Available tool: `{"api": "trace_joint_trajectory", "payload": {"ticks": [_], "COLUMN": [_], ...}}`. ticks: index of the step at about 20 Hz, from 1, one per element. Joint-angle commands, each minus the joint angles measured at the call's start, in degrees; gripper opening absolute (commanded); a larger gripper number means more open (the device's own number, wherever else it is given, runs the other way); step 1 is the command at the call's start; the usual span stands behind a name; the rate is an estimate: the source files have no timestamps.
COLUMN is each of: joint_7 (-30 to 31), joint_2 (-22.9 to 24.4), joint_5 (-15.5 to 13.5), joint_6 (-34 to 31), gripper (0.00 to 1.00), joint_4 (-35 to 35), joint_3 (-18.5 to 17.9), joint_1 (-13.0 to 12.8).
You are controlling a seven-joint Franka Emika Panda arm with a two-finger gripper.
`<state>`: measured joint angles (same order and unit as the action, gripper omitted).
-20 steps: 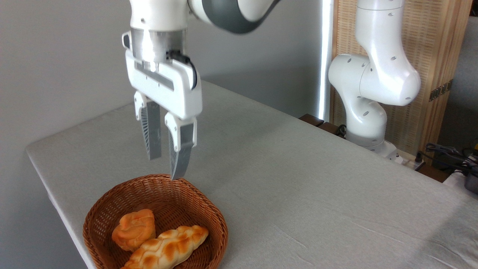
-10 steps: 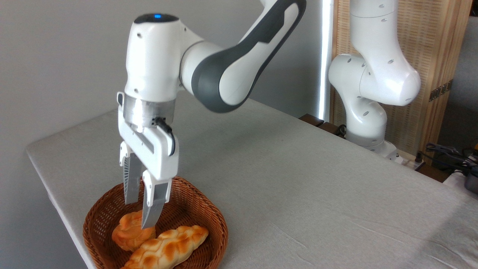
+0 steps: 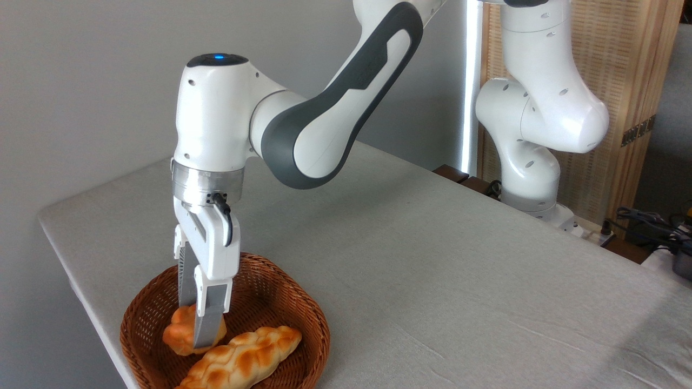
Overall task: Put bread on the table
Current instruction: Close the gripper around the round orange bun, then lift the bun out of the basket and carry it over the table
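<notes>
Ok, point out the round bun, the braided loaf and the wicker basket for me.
round bun (image 3: 177, 336): fixed camera view, on its glossy left side, clear of the gripper.
braided loaf (image 3: 246, 359): fixed camera view, on the middle of its plaited top.
wicker basket (image 3: 304, 307): fixed camera view, on its right rim.

One fixed camera stands close off the table's (image 3: 432, 259) near corner, raised and angled down across the grey top toward the arm's base (image 3: 532, 200) at the far edge. The wicker basket (image 3: 303, 313) sits nearest the lens.
</notes>
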<state>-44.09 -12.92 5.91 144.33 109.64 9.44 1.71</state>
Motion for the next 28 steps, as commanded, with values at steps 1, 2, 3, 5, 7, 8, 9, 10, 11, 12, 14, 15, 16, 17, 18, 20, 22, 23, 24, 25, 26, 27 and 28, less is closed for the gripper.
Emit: {"api": "trace_joint_trajectory", "payload": {"ticks": [1,2,3,5,7,8,9,10,11,12,14,15,16,17,18,20,22,23,24,25,26,27,28], "joint_7": [-0.82,-0.82,-0.82,-0.82,-0.82,-0.82,-0.74,-0.73,-0.65,-0.56,-0.47,-0.3,-0.21,-0.21,-0.21,-0.21,-0.56,-0.65,-0.82,-0.65,-0.65,-0.56,-0.65], "joint_2": [-1.49,-1.49,-1.49,-1.49,-1.4,-1.4,-1.4,-1.49,-1.4,-1.14,0.08,1.22,2.63,3.77,5.09,8.25,12.29,14.48,16.42,18.09,20.2,22.83,25.47], "joint_5": [0.86,0.86,0.86,0.86,0.86,0.86,0.86,0.86,0.77,0.69,-0.02,-0.28,-1.15,-2.73,-4.92,-8.79,-9.68,-9.69,-9.77,-9.77,-9.77,-9.77,-9.77], "joint_6": [3.41,3.41,3.41,3.41,3.5,3.41,3.41,3.41,3.41,3.33,3.06,2.89,2.62,1.75,0.44,-3.77,-11.66,-16.05,-20.19,-23.54,-25.66,-26.11,-26.12], "gripper": [0.33,0.32,0.32,0.31,0.27,0.25,0.24,0.24,0.24,0.23,0.21,0.2,0.19,0.15,0.15,0.15,0.15,0.15,0.15,0.15,0.15,0.15,0.16], "joint_4": [-0.13,-0.13,-0.13,-0.13,-0.13,-0.13,-0.13,-0.13,-0.22,-0.22,-0.39,-0.39,-0.39,-0.39,-0.39,-0.39,-0.31,-0.13,0.31,1.09,2.75,5.55,9.06], "joint_3": [0.84,0.84,0.93,0.93,0.93,0.93,0.93,0.93,0.93,1.02,0.93,0.85,0.84,0.84,0.76,0.41,0.06,-0.38,-0.65,-0.65,-0.65,-0.65,-0.65], "joint_1": [0.4,0.4,0.4,0.49,0.57,0.57,0.57,0.57,0.57,0.57,0.75,1.01,1.54,1.71,1.72,1.72,1.72,1.72,1.72,1.72,1.37,1.02,-0.12]}}
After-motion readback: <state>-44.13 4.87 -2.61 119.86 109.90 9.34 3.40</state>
